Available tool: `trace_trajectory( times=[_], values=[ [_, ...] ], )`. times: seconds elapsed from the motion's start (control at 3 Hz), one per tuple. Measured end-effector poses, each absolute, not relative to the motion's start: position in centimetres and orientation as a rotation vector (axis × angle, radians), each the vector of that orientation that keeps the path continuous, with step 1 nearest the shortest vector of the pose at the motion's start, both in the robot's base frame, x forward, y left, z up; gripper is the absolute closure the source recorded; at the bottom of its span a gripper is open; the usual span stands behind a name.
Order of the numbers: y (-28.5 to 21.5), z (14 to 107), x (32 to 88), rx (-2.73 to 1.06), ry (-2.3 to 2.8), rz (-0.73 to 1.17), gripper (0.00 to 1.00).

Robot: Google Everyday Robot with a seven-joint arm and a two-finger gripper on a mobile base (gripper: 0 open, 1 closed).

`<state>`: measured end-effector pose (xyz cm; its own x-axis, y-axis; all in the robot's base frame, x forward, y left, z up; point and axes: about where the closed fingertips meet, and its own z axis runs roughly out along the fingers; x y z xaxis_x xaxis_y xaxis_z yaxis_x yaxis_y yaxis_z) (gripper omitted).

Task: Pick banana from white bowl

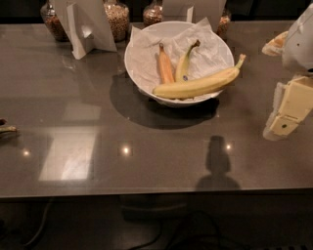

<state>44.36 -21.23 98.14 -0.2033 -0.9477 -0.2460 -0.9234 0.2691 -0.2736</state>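
Note:
The white bowl point(142, 73), lined with crumpled white paper, stands at the back middle of the dark table. The long pale yellow banana point(198, 86) lies across its front rim, stem end pointing right. A shorter orange-tinted banana point(165, 66) and a shorter yellow-green banana point(184, 62) lie behind it in the bowl. My gripper point(275, 131) hangs at the right edge of the view, to the right of the bowl and lower in the picture, apart from the bowl and bananas, holding nothing.
Glass jars of grains point(117, 18) line the table's back edge. A white folded card stand point(85, 27) is at the back left, another point(193, 10) behind the bowl. A small dark object point(6, 128) lies at the left edge. The table's front edge point(146, 195) runs along the bottom.

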Motion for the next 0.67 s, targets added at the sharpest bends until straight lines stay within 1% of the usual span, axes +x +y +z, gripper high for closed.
trace_trajectory(
  times=[0.67],
  values=[
    [-19.4,98.7,48.0,-1.587,2.003,-0.022,0.00]
  ],
)
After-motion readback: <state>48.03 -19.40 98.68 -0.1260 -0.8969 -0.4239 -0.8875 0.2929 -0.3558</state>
